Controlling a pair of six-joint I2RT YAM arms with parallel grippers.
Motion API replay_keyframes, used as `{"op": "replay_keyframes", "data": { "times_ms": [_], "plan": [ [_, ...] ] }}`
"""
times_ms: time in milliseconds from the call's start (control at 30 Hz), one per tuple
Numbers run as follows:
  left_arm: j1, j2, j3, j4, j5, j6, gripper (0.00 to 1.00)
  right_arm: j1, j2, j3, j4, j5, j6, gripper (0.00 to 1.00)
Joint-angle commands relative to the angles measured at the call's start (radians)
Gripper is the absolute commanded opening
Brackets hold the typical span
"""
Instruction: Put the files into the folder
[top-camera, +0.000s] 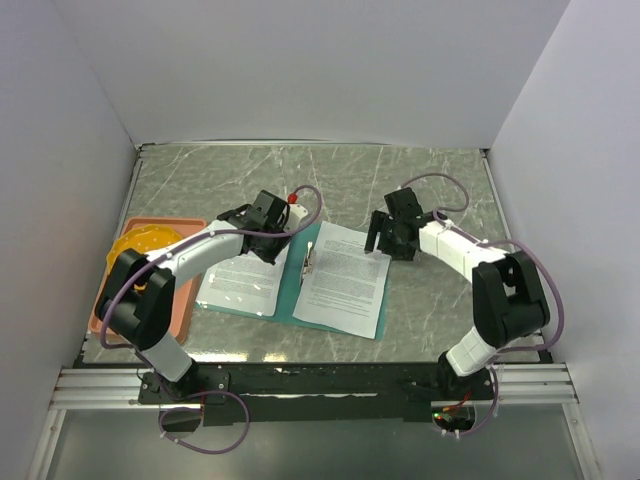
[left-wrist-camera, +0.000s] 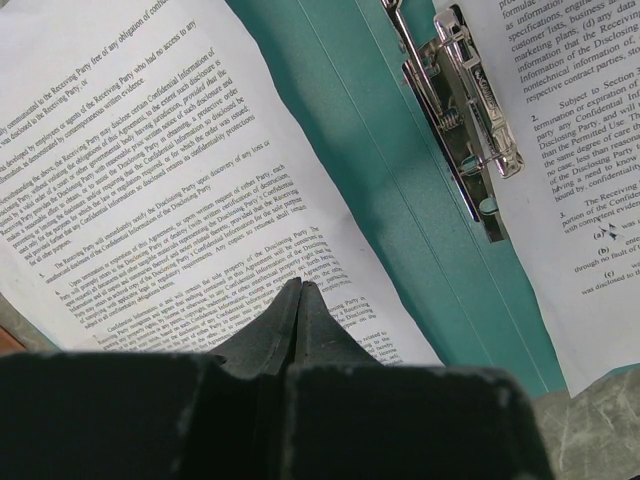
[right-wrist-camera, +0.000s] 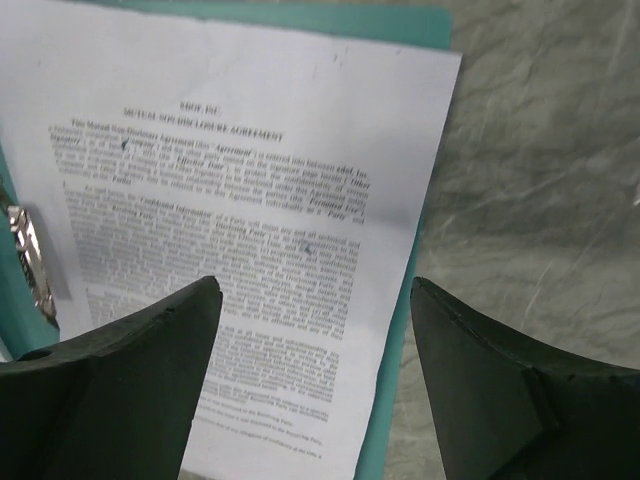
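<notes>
From above, the teal folder lies open on the surface, one of the files on its right half and another on its left, the orange tray beside. The left wrist view shows the left claw pinched shut, empty, tip just over the left sheet near the metal clip. The right wrist view shows the right claw spread wide above the right sheet — nothing held. To finish well, I'd square each sheet inside the cover's edges — then close gently.

Perhaps "Mutual Non-Disclosure Agreement" atop sheet
</notes>
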Motion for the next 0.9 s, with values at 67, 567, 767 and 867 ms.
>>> {"op": "replay_keyframes", "data": {
  "times_ms": [67, 567, 767, 867],
  "plan": [
    [-0.006, -0.051, -0.015, 0.009, -0.006, 0.011, 0.02, -0.029, 0.084, 0.073, -0.017, 0.064, -0.027, 0.84],
    [-0.006, -0.061, -0.024, 0.013, -0.004, 0.015, 0.02, -0.039, 0.171, 0.125, 0.015, 0.027, 0.019, 0.84],
    [-0.006, -0.062, -0.030, 0.016, -0.006, 0.019, 0.02, -0.037, 0.185, 0.131, 0.029, 0.023, 0.027, 0.84],
    [-0.006, -0.062, -0.030, 0.016, -0.006, 0.017, 0.02, -0.039, 0.194, 0.136, 0.028, 0.023, 0.026, 0.84]
  ]
}}
